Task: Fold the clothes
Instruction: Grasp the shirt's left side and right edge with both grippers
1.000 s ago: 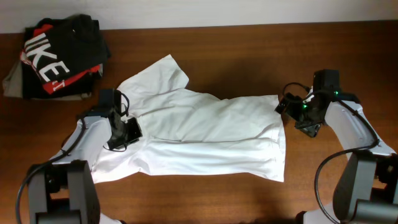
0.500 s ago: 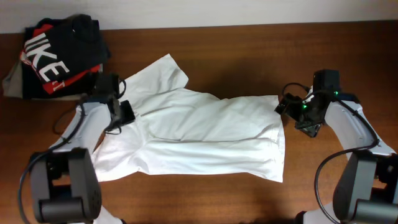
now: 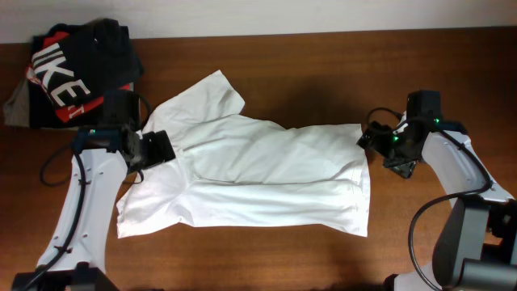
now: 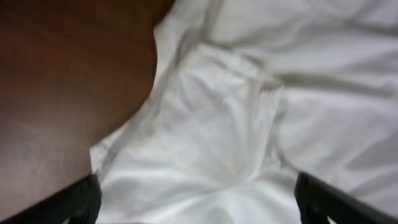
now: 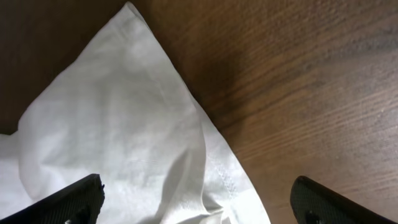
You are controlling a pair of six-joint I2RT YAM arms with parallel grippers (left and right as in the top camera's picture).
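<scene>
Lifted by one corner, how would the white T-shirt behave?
Probably floppy: the white T-shirt lies in soft wrinkles and folds. Likely light, since the fabric looks thin. Pushed, it would probably bunch rather than slide whole.

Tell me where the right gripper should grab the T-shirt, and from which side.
Take the far hem corner of the T-shirt, coming in from the right. That corner lies flat as a point with bare table on two sides, so a finger could probably slide under its edge. The open right gripper sits just beside it.
</scene>
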